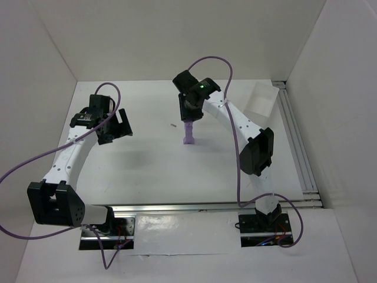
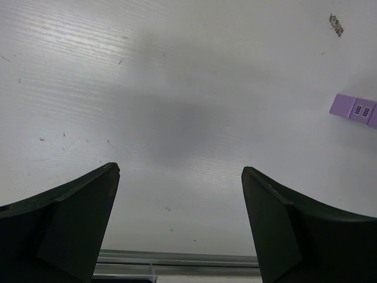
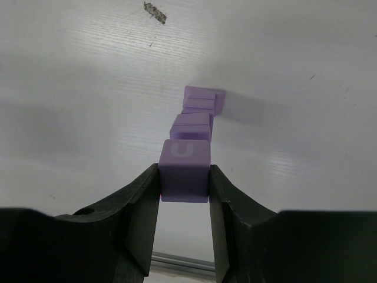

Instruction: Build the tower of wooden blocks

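A narrow tower (image 1: 189, 133) of lilac wood blocks stands upright near the table's middle. My right gripper (image 1: 189, 115) is right above it, shut on the top lilac block (image 3: 185, 170), which bears a white letter U. The lower blocks (image 3: 192, 124) show just beyond it in the right wrist view; I cannot tell whether the held block rests on them. My left gripper (image 1: 119, 128) is open and empty, well to the left of the tower. In the left wrist view its fingers (image 2: 79, 218) frame bare table, and the tower's base (image 2: 356, 110) shows at the right edge.
A shallow white tray (image 1: 260, 98) lies at the back right. A small dark speck (image 1: 173, 125) lies on the table left of the tower. Metal rails (image 1: 294, 138) run along the right side and the near edge. White walls enclose the table.
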`<action>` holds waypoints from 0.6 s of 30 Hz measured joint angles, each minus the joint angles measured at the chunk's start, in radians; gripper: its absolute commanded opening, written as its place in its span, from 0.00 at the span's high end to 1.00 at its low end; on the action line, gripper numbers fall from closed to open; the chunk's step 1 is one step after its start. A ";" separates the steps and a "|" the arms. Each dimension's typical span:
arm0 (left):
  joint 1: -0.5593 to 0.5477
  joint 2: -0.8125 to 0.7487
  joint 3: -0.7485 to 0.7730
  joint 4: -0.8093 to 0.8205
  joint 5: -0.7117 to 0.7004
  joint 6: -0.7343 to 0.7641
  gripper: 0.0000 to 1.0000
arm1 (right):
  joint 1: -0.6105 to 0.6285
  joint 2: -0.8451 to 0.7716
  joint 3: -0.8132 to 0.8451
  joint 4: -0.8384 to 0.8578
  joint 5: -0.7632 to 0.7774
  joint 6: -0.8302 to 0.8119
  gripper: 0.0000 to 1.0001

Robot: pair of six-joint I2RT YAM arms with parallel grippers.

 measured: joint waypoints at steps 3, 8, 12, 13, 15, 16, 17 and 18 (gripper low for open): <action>0.000 0.000 0.000 0.000 0.000 0.000 0.02 | 0.000 0.000 0.000 0.000 0.000 0.000 0.61; 0.000 0.000 -0.002 0.000 0.000 0.000 0.02 | 0.000 0.002 0.000 0.000 -0.001 0.000 0.61; 0.000 0.000 -0.002 0.000 0.000 0.000 0.02 | 0.000 0.003 0.000 0.000 -0.001 -0.002 0.61; 0.000 0.000 -0.002 0.000 0.000 0.000 0.02 | 0.000 0.005 0.000 0.000 -0.001 -0.002 0.61; 0.000 0.000 -0.002 0.000 0.000 0.000 0.02 | 0.000 0.006 0.000 0.000 -0.001 -0.004 0.61; 0.000 0.000 -0.002 0.000 0.000 0.000 0.02 | 0.000 0.007 0.000 0.000 -0.001 -0.004 0.61; 0.000 -0.001 -0.002 0.000 0.000 0.000 0.02 | 0.000 0.008 0.000 0.000 -0.001 -0.004 0.61; 0.000 -0.002 -0.002 0.000 0.000 0.000 0.02 | 0.000 0.009 0.000 0.000 -0.001 -0.004 0.61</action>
